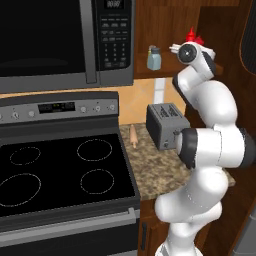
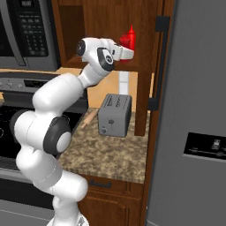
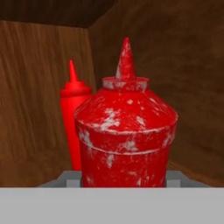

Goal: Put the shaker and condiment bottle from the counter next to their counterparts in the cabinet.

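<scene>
Evidently the gripper (image 2: 129,53) was up inside the cabinet (image 2: 145,66), its fingers clenched around the condiment bottle (image 3: 126,140), which loomed close in the hand view, upright, between the finger tips. Just behind it, at about ten o'clock, stood the slim red bottle with the long tip (image 3: 74,118), near but apparently not touching. From the left base view, the shaker (image 1: 154,58) was on the cabinet shelf at about nine o'clock from the hand. Whether the bottle's base rested on the shelf could not be told.

To do this step well, I judged that the hand should lower the bottle gently until it sat flat on the shelf, keeping it vertical and a little apart from its slim counterpart so neither toppled. Only then should the fingers part, and the hand should draw straight back toward six o'clock without brushing the nozzle. Below on the counter (image 2: 110,154), the toaster (image 2: 114,115) stood well clear.
</scene>
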